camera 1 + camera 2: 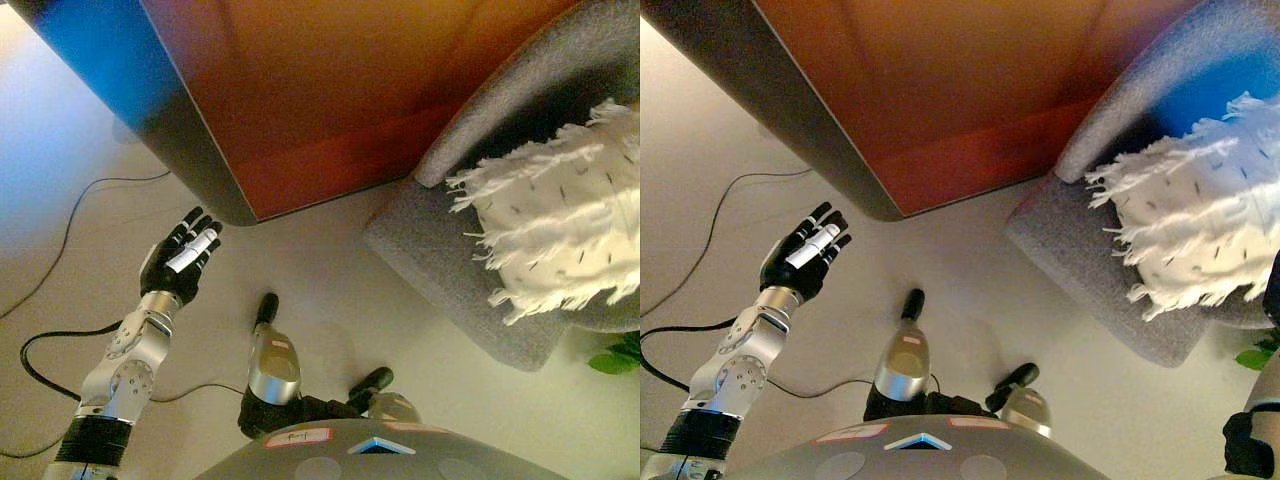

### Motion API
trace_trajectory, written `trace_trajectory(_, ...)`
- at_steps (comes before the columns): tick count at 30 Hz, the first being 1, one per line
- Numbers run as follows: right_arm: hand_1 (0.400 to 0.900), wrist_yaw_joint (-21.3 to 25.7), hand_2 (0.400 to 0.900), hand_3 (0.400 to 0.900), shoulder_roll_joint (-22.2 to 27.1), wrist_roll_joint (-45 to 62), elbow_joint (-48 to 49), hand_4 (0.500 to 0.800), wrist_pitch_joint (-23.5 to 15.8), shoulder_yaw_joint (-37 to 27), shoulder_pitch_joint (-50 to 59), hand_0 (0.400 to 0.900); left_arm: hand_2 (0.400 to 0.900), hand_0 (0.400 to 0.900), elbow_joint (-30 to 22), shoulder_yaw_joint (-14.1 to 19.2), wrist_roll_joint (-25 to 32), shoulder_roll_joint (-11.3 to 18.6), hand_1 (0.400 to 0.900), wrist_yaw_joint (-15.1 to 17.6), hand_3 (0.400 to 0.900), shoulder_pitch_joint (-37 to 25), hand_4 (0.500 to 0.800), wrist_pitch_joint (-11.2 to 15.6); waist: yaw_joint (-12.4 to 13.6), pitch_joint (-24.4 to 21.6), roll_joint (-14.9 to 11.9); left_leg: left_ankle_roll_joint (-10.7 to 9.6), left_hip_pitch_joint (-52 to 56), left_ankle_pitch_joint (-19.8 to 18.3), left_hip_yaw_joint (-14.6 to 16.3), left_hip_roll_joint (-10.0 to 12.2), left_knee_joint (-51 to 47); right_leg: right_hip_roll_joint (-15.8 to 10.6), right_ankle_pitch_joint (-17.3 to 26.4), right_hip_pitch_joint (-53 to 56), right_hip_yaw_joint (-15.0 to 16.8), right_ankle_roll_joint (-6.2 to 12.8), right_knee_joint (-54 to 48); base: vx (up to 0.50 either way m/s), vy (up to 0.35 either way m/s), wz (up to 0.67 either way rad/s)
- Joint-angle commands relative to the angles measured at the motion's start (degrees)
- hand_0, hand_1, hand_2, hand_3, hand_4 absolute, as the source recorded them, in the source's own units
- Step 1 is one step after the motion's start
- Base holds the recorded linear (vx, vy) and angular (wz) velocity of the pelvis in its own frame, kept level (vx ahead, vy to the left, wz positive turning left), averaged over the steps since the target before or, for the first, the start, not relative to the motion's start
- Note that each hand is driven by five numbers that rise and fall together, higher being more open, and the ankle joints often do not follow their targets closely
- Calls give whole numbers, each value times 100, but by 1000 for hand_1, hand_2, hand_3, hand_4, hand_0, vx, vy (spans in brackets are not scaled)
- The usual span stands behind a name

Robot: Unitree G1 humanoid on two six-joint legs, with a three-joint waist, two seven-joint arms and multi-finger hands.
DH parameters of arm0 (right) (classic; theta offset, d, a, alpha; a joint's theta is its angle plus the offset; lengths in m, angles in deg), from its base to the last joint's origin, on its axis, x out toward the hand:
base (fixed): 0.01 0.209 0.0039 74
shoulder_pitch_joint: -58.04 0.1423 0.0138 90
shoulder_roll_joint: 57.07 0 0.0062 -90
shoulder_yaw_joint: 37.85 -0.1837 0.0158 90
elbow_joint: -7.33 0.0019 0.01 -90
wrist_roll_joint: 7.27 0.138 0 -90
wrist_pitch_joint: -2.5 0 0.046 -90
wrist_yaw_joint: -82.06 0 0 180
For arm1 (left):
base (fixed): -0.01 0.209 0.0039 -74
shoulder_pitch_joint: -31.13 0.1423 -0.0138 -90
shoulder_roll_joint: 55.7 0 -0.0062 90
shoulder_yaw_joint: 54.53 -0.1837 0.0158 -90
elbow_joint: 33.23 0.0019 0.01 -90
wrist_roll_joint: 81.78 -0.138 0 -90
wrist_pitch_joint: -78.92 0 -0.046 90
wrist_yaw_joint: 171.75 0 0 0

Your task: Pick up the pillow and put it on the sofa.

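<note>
The white fringed pillow lies on the grey sofa at the right, against its curved back; it also shows in the right eye view. My left hand is open and empty, held over the floor at the left, far from the pillow. Of my right hand only a dark part shows at the right edge, just beside the pillow's lower right side. Its fingers are cut off by the view's edge.
A large orange-brown piece of furniture with a dark edge fills the top middle, its corner near my left hand. Green plant leaves lie on the floor below the sofa. Pale floor lies between.
</note>
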Motion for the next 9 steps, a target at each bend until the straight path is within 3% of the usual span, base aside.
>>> trace_trajectory(1, 900, 405, 900, 900, 615, -509, 1134, 800, -764, 426, -266, 900, 900, 900, -686, -342, -69, 89, 900, -223, 900, 25, 800, 269, 1, -610, -27, 292, 408, -634, 341, 178, 336, -252, 111, -125, 249, 364, 79, 36, 46, -17)
trace_trajectory(5, 900, 204, 900, 900, 264, -562, 1775, 800, -1234, -89, -1014, 900, 900, 900, -567, -491, -53, 18, 900, -311, 900, 37, 800, 393, -172, -738, -19, 327, 583, -699, 517, 178, 363, -294, 123, -26, 294, 352, 89, -12, 104, -22)
trace_trajectory(9, 900, -172, 900, 900, -354, -852, 3118, 800, -1610, -681, -2256, 900, 900, 900, -357, -634, -170, -229, 900, -367, 900, 55, 800, 624, -500, -822, 56, 412, 809, -720, 721, 94, 246, -329, 161, -37, 403, 316, 116, -45, 131, -17)
